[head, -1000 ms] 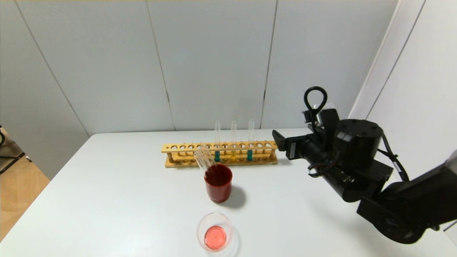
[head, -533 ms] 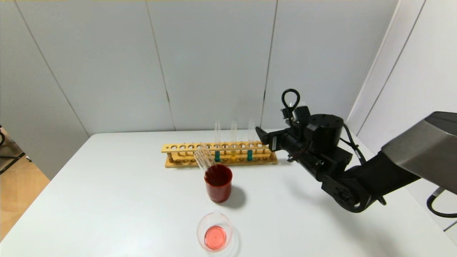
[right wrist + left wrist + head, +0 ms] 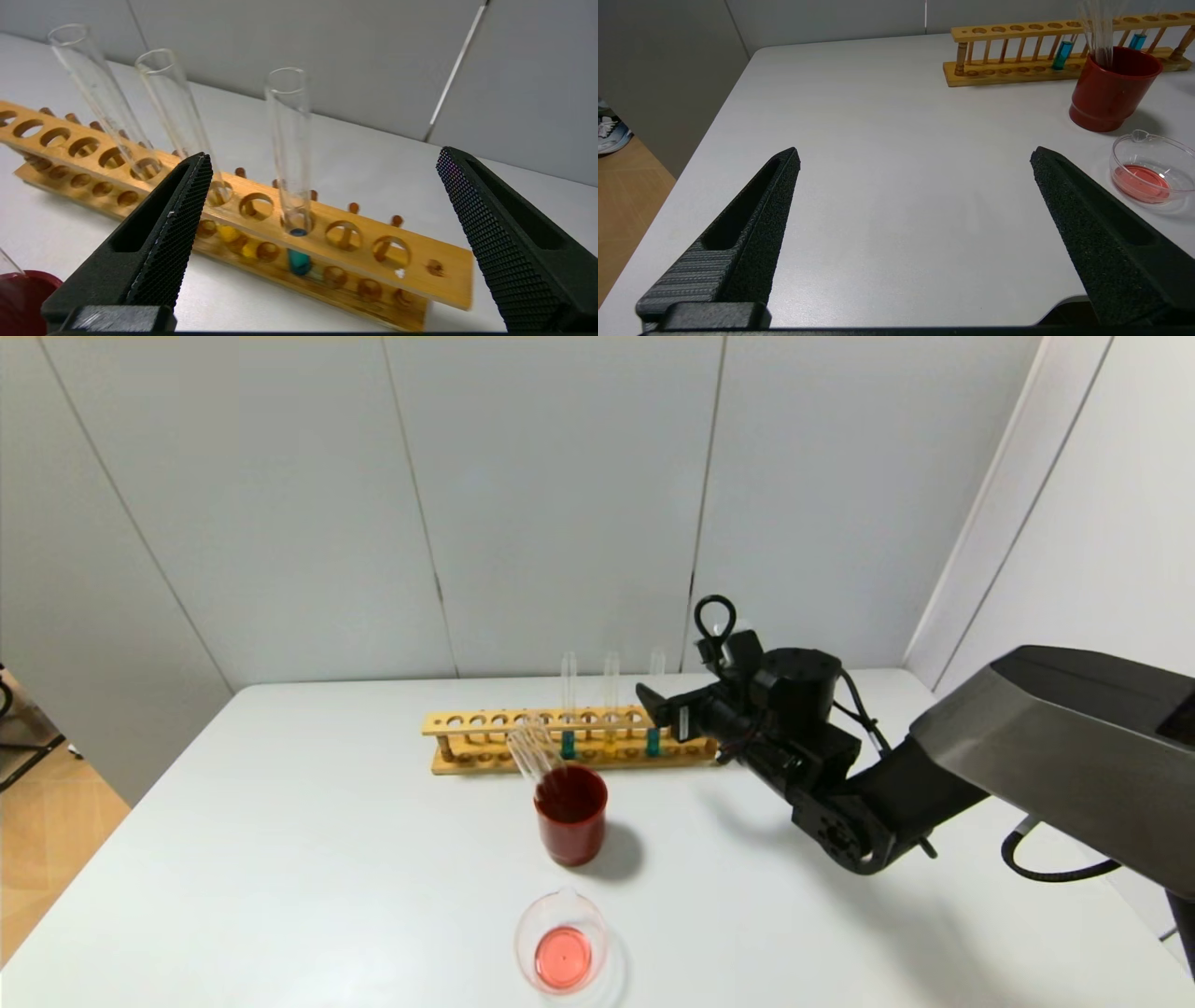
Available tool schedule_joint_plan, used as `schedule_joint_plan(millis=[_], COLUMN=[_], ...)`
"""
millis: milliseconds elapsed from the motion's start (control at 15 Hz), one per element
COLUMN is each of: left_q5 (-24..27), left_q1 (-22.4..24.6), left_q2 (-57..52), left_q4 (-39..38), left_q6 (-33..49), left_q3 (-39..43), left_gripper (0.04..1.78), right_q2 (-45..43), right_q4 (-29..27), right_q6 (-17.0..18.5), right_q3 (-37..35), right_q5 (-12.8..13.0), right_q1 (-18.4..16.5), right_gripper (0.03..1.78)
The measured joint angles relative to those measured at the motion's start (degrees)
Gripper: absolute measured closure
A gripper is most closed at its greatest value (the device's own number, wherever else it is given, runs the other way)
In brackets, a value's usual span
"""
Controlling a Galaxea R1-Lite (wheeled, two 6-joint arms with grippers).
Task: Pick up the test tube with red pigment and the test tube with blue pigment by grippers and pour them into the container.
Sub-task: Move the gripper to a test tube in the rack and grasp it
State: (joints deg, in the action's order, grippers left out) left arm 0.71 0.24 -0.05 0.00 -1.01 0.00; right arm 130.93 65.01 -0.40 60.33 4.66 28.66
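- The container (image 3: pixel 561 945) sits near the front of the worktop (image 3: pixel 280 859) and already holds a shallow pool of pink-red liquid, which suggests the red pour is done.
- No red-bottomed tube shows in the wooden rack (image 3: pixel 485 745); several clear tubes lean in the dark-red cup (image 3: pixel 570 814), and whether the test tube with red pigment is among them cannot be told.
- The test tube with blue pigment (image 3: pixel 290 154) stands upright in the rack toward its right end, blue pigment at its bottom, so the blue half of the task is not yet done.
- The right end effector (image 3: pixel 322 186) hovers at the rack with its fingers spread wide on either side of that tube, touching nothing and holding nothing.
- The left end effector (image 3: pixel 915 177) hangs over bare worktop on the left, fingers wide and empty.
- What seems left: closing on the blue tube, lifting it clear, and tipping it into the container.
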Motion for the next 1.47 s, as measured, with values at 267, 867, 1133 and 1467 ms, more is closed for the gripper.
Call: schedule_joint_plan(millis=[267,867,1133,1467], left_q5=[0.0,0.0,0.0,0.0], left_q1=[0.0,0.0,0.0,0.0], left_q2=[0.0,0.0,0.0,0.0], left_q4=[0.0,0.0,0.0,0.0], left_q6=[0.0,0.0,0.0,0.0], left_q3=[0.0,0.0,0.0,0.0], left_gripper=[0.07,0.07,0.07,0.07], right_q2=[2.7,5.2,6.4,7.8], right_q4=[-0.9,-3.0,-5.0,-5.1], right_q6=[0.0,0.0,0.1,0.1], right_q3=[3.7,7.9,10.1,11.5], right_q5=[0.0,0.0,-0.1,0.3], right_q1=[0.0,-0.4,-0.2,-0.2], right_gripper=[0.06,0.06,0.06,0.39])
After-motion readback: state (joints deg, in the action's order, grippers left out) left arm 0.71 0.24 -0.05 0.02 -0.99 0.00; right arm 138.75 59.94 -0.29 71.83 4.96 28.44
